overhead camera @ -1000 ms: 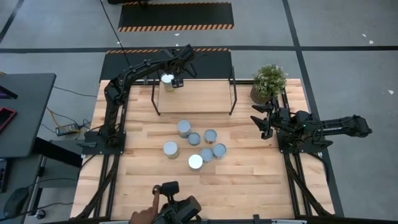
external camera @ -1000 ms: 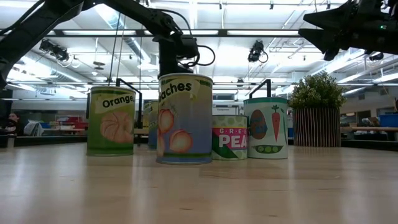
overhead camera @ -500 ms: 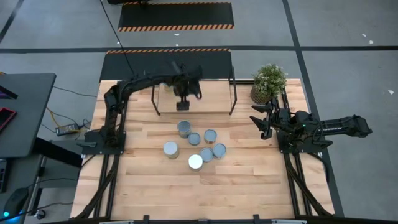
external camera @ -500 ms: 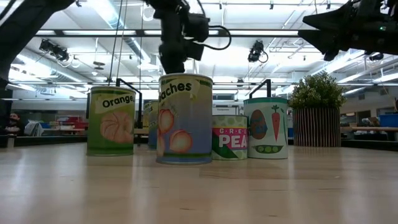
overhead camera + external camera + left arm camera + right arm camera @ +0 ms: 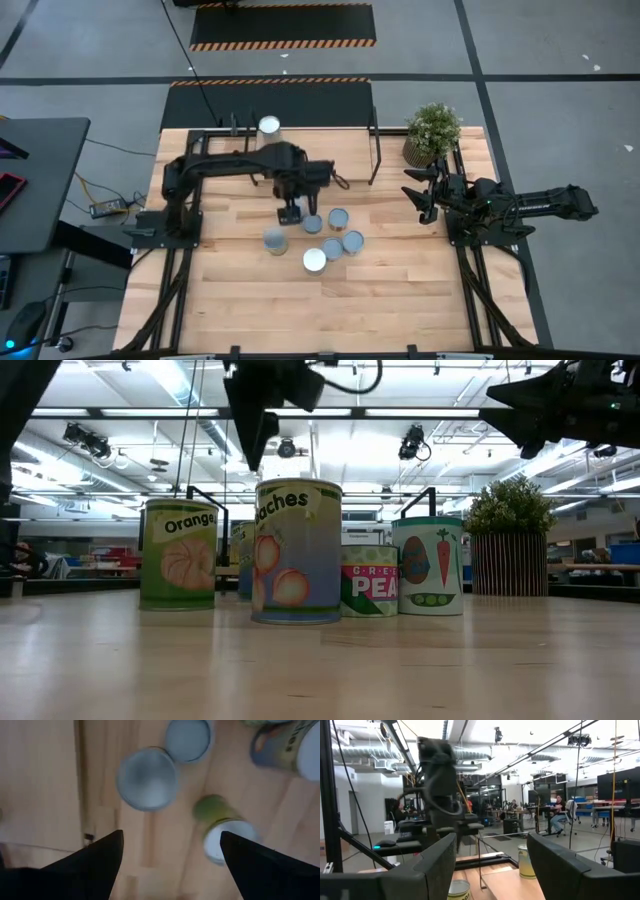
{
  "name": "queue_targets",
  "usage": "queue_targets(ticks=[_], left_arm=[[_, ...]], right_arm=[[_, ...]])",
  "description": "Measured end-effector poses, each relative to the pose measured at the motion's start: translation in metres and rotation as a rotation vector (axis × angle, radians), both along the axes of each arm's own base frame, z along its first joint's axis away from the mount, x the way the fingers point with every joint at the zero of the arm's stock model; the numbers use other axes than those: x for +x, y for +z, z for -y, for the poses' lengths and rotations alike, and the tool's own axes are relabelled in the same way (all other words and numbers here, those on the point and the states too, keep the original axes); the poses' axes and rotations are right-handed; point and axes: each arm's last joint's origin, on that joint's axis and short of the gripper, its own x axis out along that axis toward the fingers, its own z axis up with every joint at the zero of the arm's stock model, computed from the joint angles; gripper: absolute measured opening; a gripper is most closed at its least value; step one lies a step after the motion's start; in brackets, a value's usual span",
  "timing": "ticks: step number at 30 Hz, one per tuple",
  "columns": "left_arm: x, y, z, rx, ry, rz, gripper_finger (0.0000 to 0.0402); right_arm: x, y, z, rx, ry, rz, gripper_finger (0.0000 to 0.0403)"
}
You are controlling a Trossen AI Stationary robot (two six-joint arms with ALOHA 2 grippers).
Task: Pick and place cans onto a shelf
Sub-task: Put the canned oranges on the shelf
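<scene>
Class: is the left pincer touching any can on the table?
Apart. The left wrist view shows the left pincer open, bare wood between its fingers, the silver-topped can lying beyond them; the low view shows it above the cans.

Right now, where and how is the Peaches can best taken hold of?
Grip the Peaches can across its upper side walls, coming straight down. It stands upright, nearest the low camera, the peas can close beside it, so a sideways approach looks crowded. The open left gripper hangs over the cans; the right gripper waits by the plant.
</scene>
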Motion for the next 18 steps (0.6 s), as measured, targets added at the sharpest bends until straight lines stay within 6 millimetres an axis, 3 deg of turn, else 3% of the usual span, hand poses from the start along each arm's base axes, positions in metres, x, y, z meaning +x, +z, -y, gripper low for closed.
queue_targets(ticks=[3, 8, 12, 18], left_arm=[[0.001, -0.001, 0.021, 0.003, 0.031, 0.0, 0.0336], [-0.006, -0.018, 0.061, 0.053, -0.066, -0.065, 0.0336], [-0.034, -0.02, 0.079, 0.112, -0.051, -0.094, 0.0332], [-0.088, -0.023, 0.092, 0.124, 0.147, -0.038, 0.0319]], right_arm=[[0.0, 0.0, 0.0, 0.014, 0.006, 0.0, 0.025], [0.002, -0.002, 0.0, 0.015, 0.025, -0.016, 0.025], [0.002, -0.002, -0.001, 0.014, 0.029, -0.022, 0.025], [0.002, -0.001, -0.001, 0.022, 0.032, -0.009, 0.025]])
